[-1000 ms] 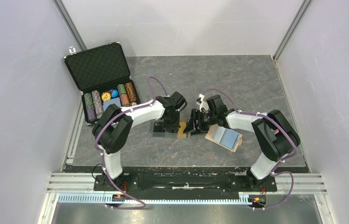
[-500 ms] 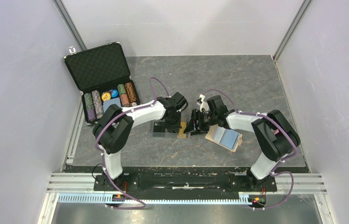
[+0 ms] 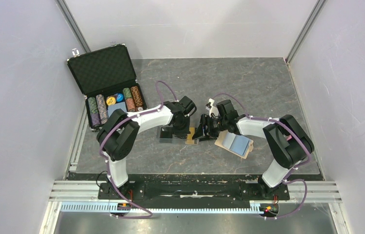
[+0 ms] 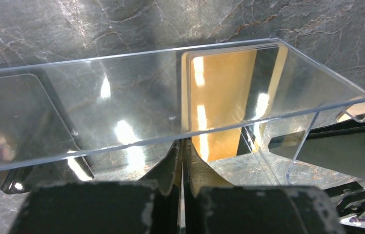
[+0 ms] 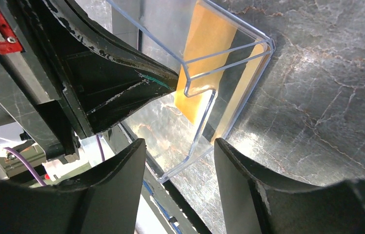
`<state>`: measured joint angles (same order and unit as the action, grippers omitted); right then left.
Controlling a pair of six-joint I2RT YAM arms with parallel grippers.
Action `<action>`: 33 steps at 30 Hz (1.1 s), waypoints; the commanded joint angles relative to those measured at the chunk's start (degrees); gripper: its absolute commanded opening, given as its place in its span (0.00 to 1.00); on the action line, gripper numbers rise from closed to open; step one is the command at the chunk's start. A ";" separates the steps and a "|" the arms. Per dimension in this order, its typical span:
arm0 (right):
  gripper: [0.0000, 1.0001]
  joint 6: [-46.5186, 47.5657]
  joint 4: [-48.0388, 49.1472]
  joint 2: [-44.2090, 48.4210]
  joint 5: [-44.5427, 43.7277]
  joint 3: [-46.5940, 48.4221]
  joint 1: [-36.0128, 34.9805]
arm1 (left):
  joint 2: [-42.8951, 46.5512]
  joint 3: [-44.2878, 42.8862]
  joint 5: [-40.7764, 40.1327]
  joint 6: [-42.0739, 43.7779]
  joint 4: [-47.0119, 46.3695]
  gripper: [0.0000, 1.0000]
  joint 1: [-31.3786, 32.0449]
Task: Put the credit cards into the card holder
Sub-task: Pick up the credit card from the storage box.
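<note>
A: Where is the card holder [image 3: 234, 143] lying?

B: It is lying open on the surface [image 3: 268, 87], blue lining facing up, just right of the right gripper [image 5: 178, 145].

A: And the gold credit card [image 4: 222, 92]?

B: It is leaning inside a clear plastic stand [image 4: 97, 87], between the two arms.

A: What are the grippers doing?

B: The left gripper [image 4: 183, 148] is pressing its jaws together at the stand's near lip (whether it is pinching the plastic, I cannot tell). The right one is holding its jaws apart, one either side of the stand's end corner. Far back-left, the open chip case [image 3: 103, 73] is sitting.
</note>
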<state>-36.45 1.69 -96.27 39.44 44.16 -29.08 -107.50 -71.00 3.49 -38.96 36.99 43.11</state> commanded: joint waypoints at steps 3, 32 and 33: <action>0.56 -0.06 2.68 0.41 2.35 0.05 -0.18 | 4.02 0.66 -3.29 -1.78 -1.05 0.14 -0.20; 0.54 -0.20 2.90 -0.04 2.57 0.14 -0.14 | 0.88 0.19 1.14 -1.47 -4.18 0.02 -0.49; 0.55 -0.18 2.96 -0.02 2.57 0.14 -0.19 | 1.17 0.04 0.90 -1.26 -3.85 0.02 -0.40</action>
<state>-36.47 2.57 -96.33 40.71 44.16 -29.08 -105.67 -68.95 3.81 -40.95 33.76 42.50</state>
